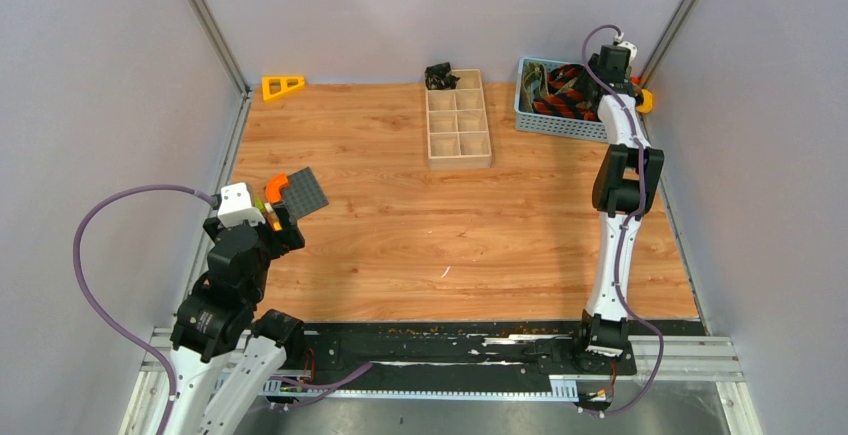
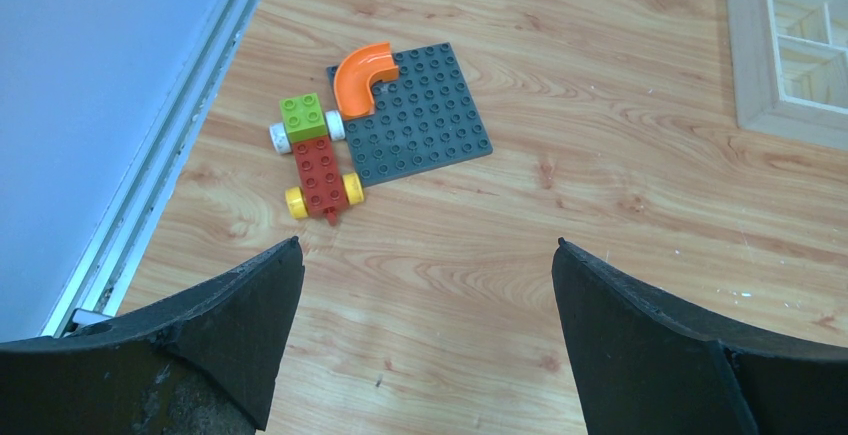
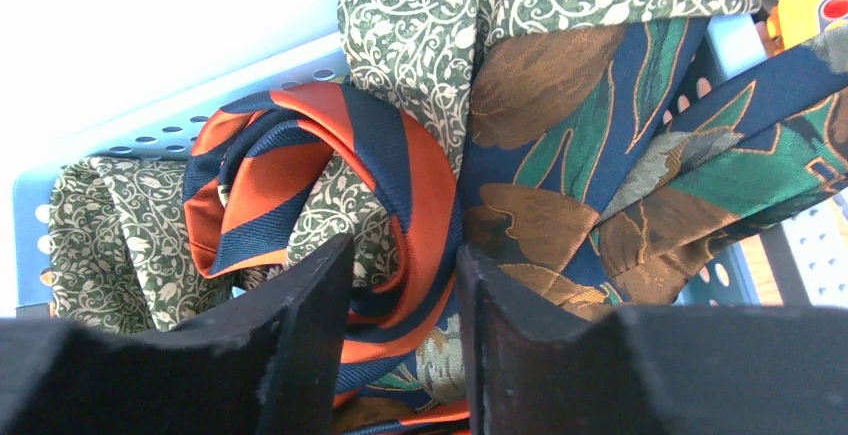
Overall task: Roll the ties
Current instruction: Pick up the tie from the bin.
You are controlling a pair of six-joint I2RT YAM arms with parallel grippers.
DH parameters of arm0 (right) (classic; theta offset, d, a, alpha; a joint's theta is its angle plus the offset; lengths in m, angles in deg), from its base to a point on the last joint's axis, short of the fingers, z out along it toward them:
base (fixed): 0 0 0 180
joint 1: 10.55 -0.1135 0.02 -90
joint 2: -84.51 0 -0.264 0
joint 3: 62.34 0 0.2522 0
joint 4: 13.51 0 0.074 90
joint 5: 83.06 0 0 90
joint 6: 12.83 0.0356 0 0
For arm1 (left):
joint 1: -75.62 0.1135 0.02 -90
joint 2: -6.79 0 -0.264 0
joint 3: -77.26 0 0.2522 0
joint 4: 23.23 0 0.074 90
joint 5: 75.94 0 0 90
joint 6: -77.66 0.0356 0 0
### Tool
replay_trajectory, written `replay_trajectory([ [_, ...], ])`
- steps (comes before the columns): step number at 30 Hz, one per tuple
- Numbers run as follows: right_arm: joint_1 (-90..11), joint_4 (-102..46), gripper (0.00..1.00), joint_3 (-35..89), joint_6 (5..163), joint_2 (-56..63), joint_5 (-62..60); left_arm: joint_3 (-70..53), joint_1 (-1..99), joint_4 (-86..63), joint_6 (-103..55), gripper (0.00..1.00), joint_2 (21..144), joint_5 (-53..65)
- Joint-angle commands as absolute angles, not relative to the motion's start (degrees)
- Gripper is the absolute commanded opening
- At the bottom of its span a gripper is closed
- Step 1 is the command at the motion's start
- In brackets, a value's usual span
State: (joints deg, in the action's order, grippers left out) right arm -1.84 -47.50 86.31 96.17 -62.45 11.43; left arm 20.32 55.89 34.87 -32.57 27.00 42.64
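Several ties lie heaped in a light-blue basket (image 1: 545, 123) at the table's far right. In the right wrist view an orange and navy striped tie (image 3: 420, 185) is curled on top, with an olive-green patterned tie (image 3: 410, 35) behind it and a brown, navy and teal tie (image 3: 560, 155) to its right. My right gripper (image 3: 405, 245) reaches down into the basket (image 3: 130, 130). Its jaws are half closed around a fold of the striped tie, and a gap still shows. My left gripper (image 2: 428, 242) hangs wide open over bare wood near the left wall, holding nothing.
A wooden compartment box (image 1: 458, 125) stands at the back centre with a dark bundle (image 1: 440, 76) at its far end. A grey baseplate (image 2: 420, 115), an orange curved piece (image 2: 360, 75) and toy bricks (image 2: 318, 160) lie ahead of the left gripper. An orange triangle (image 1: 283, 85) sits back left.
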Motion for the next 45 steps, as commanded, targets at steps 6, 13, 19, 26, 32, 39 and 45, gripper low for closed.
replay_trajectory([
  [6,-2.0,-43.76,0.03,88.5,94.01,-59.65,14.66,20.34,56.55,33.27,-32.38,1.0,26.57,42.28],
  [13,-2.3,-43.3,0.0,85.12,90.08,-52.69,14.43,20.41,56.72,33.18,-32.2,1.0,26.22,41.78],
  [19,-2.58,-37.34,0.0,78.68,85.17,-41.69,5.88,20.43,56.81,33.11,-32.12,1.0,26.16,41.59],
  [26,-5.8,-35.75,0.0,77.79,80.78,-31.75,-3.63,20.6,56.81,33.02,-32.2,1.0,25.69,41.54],
  [32,-11.92,-37.13,0.0,78.04,77.45,-24.91,-7.02,20.6,56.81,33.03,-32.2,1.0,25.78,41.71],
  [39,-18.25,-36.06,0.0,77.63,82.55,-17.72,-10.7,20.69,56.89,33.06,-32.29,1.0,25.33,41.84],
  [45,-24.47,-34.62,0.0,78.29,89.54,-13.5,-11.79,20.69,56.9,33.12,-32.29,1.0,25.24,41.81],
])
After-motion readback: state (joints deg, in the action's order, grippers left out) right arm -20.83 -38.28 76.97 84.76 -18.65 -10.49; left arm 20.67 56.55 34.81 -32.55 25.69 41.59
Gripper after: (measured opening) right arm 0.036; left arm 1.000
